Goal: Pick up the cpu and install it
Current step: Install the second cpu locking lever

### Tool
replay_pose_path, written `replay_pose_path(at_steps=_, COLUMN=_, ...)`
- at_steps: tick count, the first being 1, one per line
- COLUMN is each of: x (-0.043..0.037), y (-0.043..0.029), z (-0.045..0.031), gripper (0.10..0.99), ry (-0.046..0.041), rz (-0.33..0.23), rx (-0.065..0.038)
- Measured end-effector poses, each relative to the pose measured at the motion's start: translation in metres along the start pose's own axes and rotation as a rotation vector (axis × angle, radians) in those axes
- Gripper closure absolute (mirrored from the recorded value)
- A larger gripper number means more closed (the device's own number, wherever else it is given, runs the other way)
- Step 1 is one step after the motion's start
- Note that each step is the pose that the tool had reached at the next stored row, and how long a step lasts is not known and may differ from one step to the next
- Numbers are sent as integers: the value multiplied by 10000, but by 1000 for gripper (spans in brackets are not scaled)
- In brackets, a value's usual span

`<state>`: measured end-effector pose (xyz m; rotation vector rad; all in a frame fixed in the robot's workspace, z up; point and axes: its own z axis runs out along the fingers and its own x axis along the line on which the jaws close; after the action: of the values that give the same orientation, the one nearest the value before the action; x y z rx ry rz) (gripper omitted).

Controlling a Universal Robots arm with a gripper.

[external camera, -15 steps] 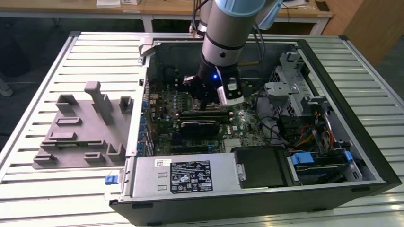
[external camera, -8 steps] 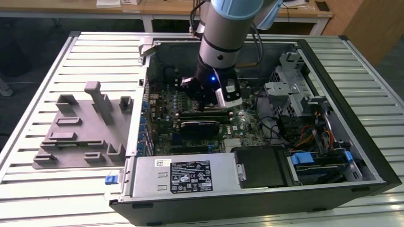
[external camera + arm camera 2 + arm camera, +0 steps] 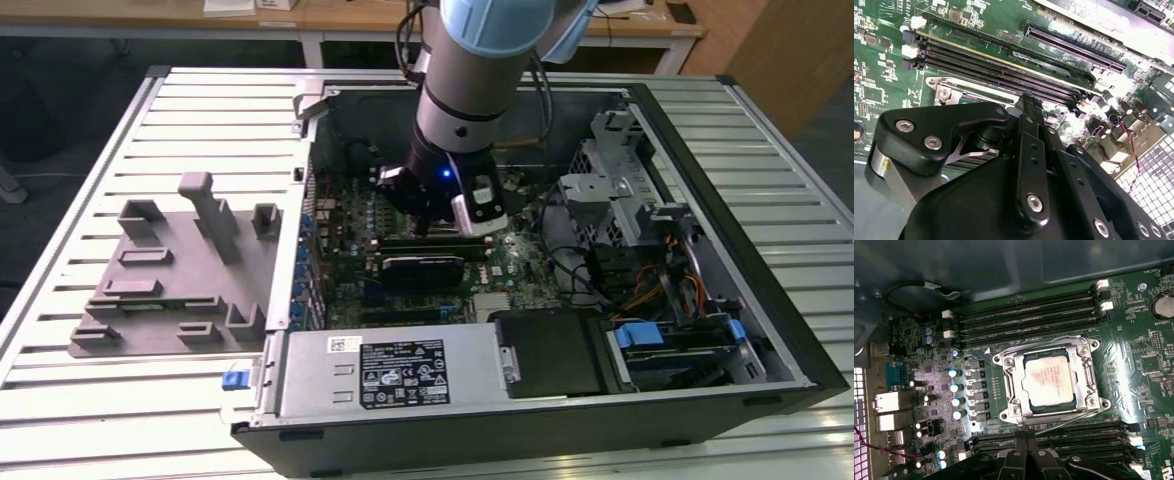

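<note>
A: Where's the cpu (image 3: pixel 1048 378)?

B: In the first wrist view it lies flat in the socket (image 3: pixel 1050 381), silvery top up, with the metal frame around it and nothing on top of it. So it looks already seated.

A: And the gripper (image 3: pixel 1026 444)?

B: Its fingers (image 3: pixel 1030 107) are together, tips meeting, holding nothing. In the first wrist view the tips sit over the memory slots (image 3: pixel 1054 440) just beside the socket, so the cpu lies just ahead of the fingertips, not under them and not between them.

A: Touching?

B: No, apart, with a strip of frame and slots between.

A: Long axis?

B: The chip is nearly square, edges roughly parallel to the slots.

A: From outside?

B: The arm (image 3: pixel 467 100) reaches down into the open case (image 3: pixel 694 150), gripper low over the board (image 3: pixel 347 215).
</note>
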<state>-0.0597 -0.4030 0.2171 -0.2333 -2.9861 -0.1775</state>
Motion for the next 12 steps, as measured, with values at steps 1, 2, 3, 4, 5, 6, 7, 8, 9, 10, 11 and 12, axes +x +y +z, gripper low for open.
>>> replay_pose_path(at_steps=1, x=1, y=-10, z=3, gripper=980, ry=11, rz=-17, rx=-69)
replay_pose_path(at_steps=2, x=2, y=-19, z=6, gripper=980, ry=19, rz=-31, rx=-128)
replay_pose_path(at_steps=3, x=4, y=-29, z=8, gripper=980, ry=24, rz=-43, rx=-174)
replay_pose_path(at_steps=4, x=4, y=-40, z=10, gripper=980, ry=31, rz=-54, rx=-227)
replay_pose_path(at_steps=5, x=4, y=-52, z=13, gripper=980, ry=35, rz=-64, rx=-274)
replay_pose_path(at_steps=6, x=3, y=-65, z=15, gripper=980, ry=39, rz=-72, rx=-313)
replay_pose_path(at_steps=7, x=3, y=-78, z=19, gripper=980, ry=41, rz=-79, rx=-351)
replay_pose_path(at_steps=8, x=3, y=-90, z=22, gripper=980, ry=43, rz=-87, rx=-398)
replay_pose_path(at_steps=9, x=4, y=-100, z=27, gripper=980, ry=45, rz=-96, rx=-452)
replay_pose_path(at_steps=10, x=8, y=-108, z=32, gripper=980, ry=47, rz=-104, rx=-508)
replay_pose_path(at_steps=11, x=15, y=-113, z=39, gripper=980, ry=45, rz=-113, rx=-558)
replay_pose_path(at_steps=12, x=23, y=-116, z=44, gripper=980, ry=44, rz=-120, rx=-593)
